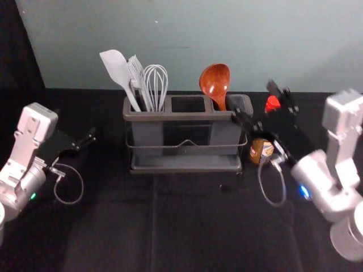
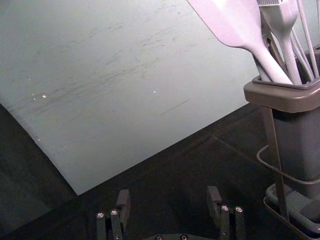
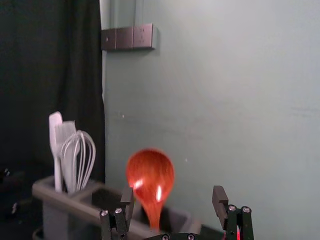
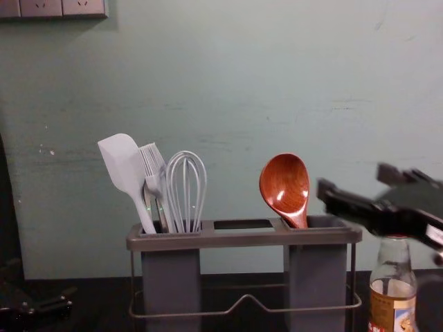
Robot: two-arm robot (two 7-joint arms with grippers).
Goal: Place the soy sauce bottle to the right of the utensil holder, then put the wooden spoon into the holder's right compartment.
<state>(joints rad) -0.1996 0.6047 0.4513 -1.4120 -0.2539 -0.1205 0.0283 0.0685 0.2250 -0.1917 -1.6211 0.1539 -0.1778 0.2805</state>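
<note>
The wooden spoon (image 1: 215, 84) stands bowl up in the right compartment of the utensil holder (image 1: 185, 167). Just right of the holder is the soy sauce bottle (image 1: 261, 151), upright with a red cap, partly hidden by my right arm in the head view. My right gripper (image 1: 254, 98) is raised over the holder's right end and the bottle. In the right wrist view this gripper (image 3: 173, 195) is open, with the spoon (image 3: 151, 177) beyond its fingers and not held. My left gripper (image 1: 76, 129) stays idle left of the holder; in its wrist view the gripper (image 2: 168, 195) is open and empty.
A white spatula (image 1: 116, 68), a brush and a whisk (image 1: 155, 85) fill the holder's left compartment. The middle compartment (image 1: 188, 104) holds nothing visible. A pale wall (image 4: 221, 83) rises behind the dark table (image 1: 187, 226).
</note>
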